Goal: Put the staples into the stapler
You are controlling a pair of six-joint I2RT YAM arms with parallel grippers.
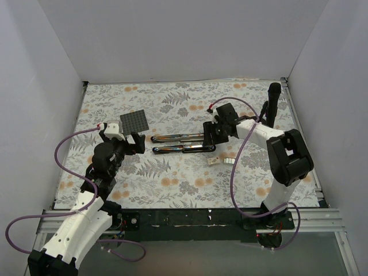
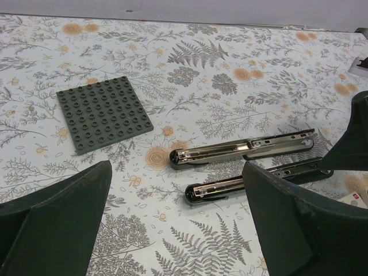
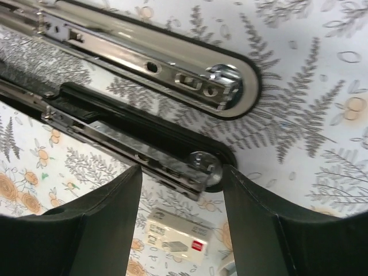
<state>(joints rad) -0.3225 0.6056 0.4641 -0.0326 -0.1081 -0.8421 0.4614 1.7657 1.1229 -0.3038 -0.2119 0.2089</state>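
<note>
Black stapler (image 1: 178,149) splayed open, my left tool (image 2: 175,184) wide.
My right tool (image 3: 181,172) straddles its end, grip unclear; staples box (image 3: 175,238) print unreadable.

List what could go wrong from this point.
1. The right gripper sits right at the end of the stapler, so a move could knock its spread arms askew.
2. The staples and their box are tiny and lie close together beside the stapler; a pinch may catch the box instead, or scatter the staples.
</note>
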